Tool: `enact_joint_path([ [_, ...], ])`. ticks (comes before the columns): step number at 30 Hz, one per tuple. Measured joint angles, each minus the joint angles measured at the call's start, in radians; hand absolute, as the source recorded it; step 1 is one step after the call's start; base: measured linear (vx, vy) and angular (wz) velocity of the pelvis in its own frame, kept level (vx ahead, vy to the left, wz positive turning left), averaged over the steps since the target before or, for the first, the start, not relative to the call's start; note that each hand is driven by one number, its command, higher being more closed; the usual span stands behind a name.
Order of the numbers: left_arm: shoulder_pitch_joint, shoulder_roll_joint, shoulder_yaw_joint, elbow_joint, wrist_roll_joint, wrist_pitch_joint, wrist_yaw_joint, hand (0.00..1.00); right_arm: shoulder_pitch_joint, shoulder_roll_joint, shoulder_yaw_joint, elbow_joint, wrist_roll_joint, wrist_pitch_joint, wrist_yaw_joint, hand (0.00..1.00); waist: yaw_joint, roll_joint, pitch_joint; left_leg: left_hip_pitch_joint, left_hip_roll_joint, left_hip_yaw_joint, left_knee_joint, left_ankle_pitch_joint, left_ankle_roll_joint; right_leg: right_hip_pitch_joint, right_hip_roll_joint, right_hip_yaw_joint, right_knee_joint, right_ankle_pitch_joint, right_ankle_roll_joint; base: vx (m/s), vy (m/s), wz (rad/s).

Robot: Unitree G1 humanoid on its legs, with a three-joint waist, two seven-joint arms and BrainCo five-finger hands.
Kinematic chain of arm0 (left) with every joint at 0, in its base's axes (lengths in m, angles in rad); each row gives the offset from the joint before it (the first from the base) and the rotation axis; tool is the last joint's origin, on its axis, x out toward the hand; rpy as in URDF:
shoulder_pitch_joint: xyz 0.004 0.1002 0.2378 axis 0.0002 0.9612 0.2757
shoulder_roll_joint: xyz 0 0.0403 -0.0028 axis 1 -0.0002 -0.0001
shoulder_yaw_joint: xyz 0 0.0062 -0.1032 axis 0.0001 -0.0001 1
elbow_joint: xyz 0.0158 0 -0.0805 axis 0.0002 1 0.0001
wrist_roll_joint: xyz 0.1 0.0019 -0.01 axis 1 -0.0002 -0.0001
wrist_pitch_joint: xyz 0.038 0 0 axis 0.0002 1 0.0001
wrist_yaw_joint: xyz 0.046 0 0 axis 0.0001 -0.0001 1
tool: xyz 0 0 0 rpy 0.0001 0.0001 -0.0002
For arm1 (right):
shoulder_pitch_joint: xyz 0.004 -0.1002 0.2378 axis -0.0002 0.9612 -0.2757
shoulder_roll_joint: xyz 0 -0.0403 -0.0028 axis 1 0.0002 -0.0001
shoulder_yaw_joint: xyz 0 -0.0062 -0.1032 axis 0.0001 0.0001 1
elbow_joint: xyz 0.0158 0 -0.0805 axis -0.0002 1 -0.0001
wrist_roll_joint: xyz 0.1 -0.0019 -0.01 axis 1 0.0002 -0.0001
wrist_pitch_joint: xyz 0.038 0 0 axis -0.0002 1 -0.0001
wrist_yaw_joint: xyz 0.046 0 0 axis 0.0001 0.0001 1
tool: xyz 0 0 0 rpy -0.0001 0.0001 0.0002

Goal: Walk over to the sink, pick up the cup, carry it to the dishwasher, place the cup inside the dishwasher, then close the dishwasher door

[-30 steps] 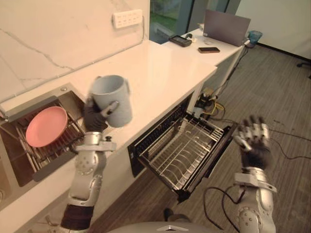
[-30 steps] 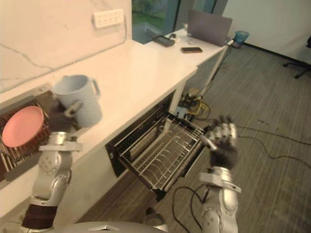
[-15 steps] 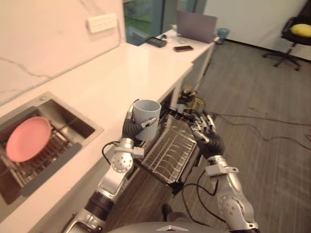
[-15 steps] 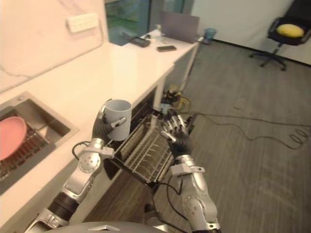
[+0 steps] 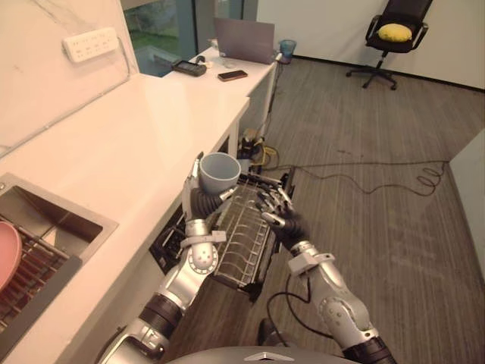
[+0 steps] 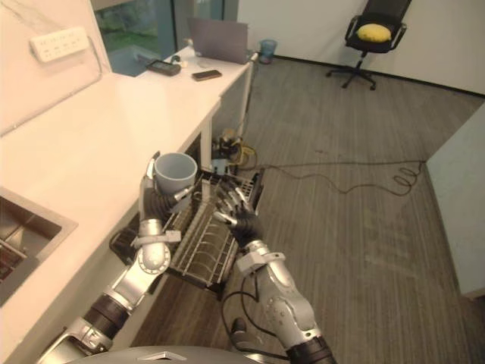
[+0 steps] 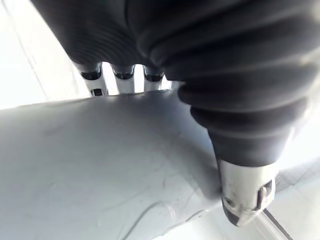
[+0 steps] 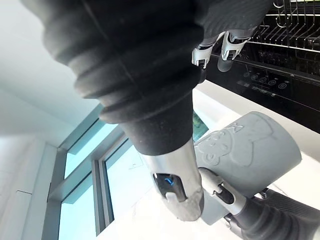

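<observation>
Standing upright with its mouth to the top, a pale blue-grey cup (image 5: 220, 171) is held in the air by the left hand (image 5: 203, 202), whose fingers and thumb are curled round its lower wall. The cup is seen just off the front edge of the white counter (image 5: 129, 140), above the wire rack (image 5: 244, 239) of the open dishwasher, which is pulled out under the counter. Just beside the cup, over the same rack, the right hand (image 5: 282, 221) is raised with fingers spread and straight, and nothing is held in it. A sink (image 5: 45, 227) is set into the near end of the counter, with a pink plate (image 5: 6, 262) in it. A laptop (image 5: 244, 39) is placed at the far end, and an office chair (image 5: 395, 30) is seen well apart across the floor
</observation>
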Motion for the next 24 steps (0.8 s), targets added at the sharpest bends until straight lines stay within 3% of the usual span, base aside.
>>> enact_joint_path([
  [5,0.001,0.001,-0.014,0.036,0.092,0.060,0.108,1.00,-0.003,0.018,0.037,0.000,-0.001,0.012,-0.070,0.00,0.001,-0.005,-0.003,-0.021,-0.012,-0.028,-0.005,0.011,0.009,0.004,-0.013,-0.022,-0.020,0.016,0.001,-0.05,0.020,0.13],
  [13,0.002,0.004,-0.029,0.051,0.157,0.124,0.159,1.00,-0.042,0.019,0.058,0.000,-0.023,0.004,-0.130,0.00,0.021,-0.017,-0.011,-0.050,-0.022,-0.055,-0.020,0.038,0.018,-0.016,-0.021,-0.036,-0.021,0.028,-0.008,-0.03,-0.004,0.07],
  [24,0.004,0.008,-0.060,0.128,0.195,0.129,0.178,1.00,-0.098,0.020,0.085,0.000,-0.023,0.007,-0.162,0.00,0.025,-0.027,-0.020,-0.073,-0.023,-0.072,-0.019,0.048,0.032,-0.028,-0.027,-0.044,-0.021,0.036,-0.015,-0.03,0.009,0.03],
])
